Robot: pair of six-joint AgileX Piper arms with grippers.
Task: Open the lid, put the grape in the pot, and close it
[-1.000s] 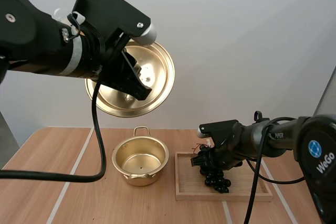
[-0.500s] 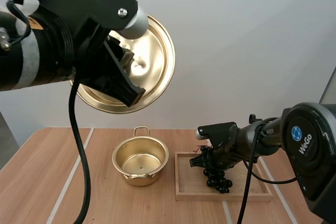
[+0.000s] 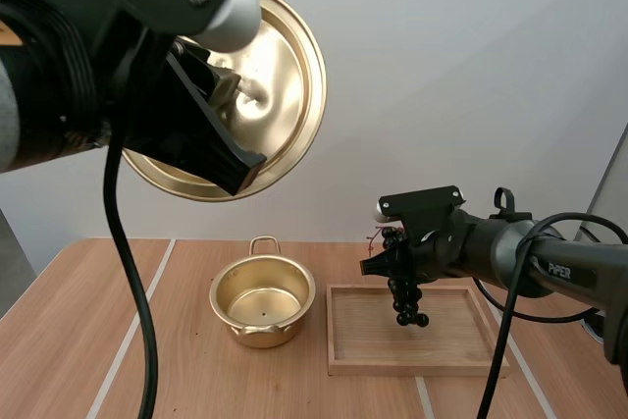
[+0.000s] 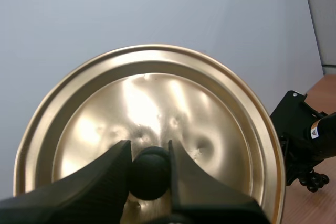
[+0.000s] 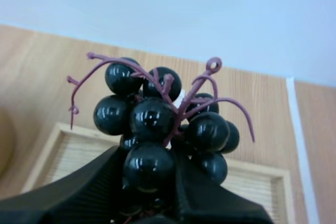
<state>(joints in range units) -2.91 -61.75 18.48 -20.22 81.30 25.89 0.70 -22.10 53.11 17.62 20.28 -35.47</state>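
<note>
— Brass-coloured lid (image 3: 287, 76): where is it?
— Upper left of the high view. My left gripper (image 4: 149, 153) pinches its black knob (image 4: 150, 172).
— And the grapes (image 3: 407, 293)?
— Clamped in my right gripper (image 5: 149, 177), hanging over the wooden tray (image 3: 368, 340) at lower right, beside the open pot (image 3: 260, 296).

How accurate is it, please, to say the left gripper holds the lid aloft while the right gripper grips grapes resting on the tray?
Nearly: the high view shows the grapes hanging above the tray, not resting on it. The left gripper holds the lid aloft.
</note>
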